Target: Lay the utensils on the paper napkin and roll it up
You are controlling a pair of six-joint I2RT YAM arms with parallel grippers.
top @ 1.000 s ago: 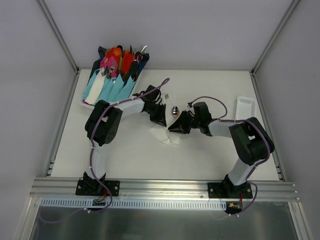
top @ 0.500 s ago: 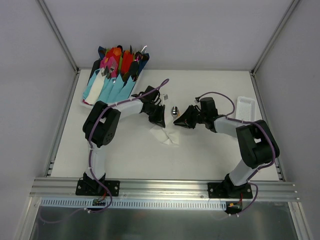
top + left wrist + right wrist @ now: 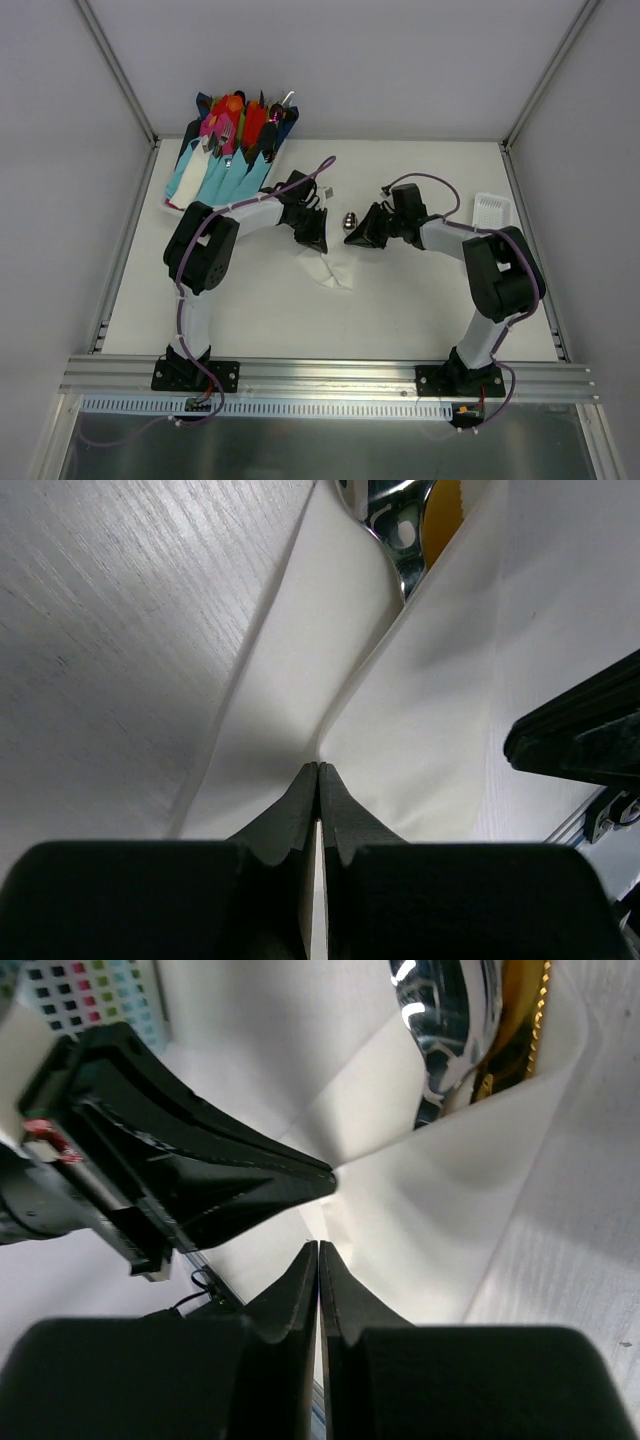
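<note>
The white paper napkin (image 3: 328,272) lies crumpled mid-table, partly folded over the utensils. The silvery spoon head (image 3: 350,220) sticks out at its far end, and the golden-yellow utensil (image 3: 443,505) lies beside the spoon head (image 3: 385,510). My left gripper (image 3: 319,243) is shut, and in its wrist view the creases of the napkin (image 3: 420,730) run together at its tips (image 3: 318,768). My right gripper (image 3: 352,238) is shut with nothing seen between its tips (image 3: 318,1247). It faces the left fingers (image 3: 250,1180) over the napkin (image 3: 440,1210), close to the spoon head (image 3: 450,1030).
A bundle of pink, red and orange cutlery in light-blue wraps (image 3: 228,150) lies at the back left. A small white slotted tray (image 3: 492,215) sits at the right edge. Side walls enclose the table, and an aluminium rail (image 3: 330,375) runs along its near edge.
My right gripper moved slightly back toward the spoon head and closed. The left gripper barely moved, and the napkin shifted slightly left.
</note>
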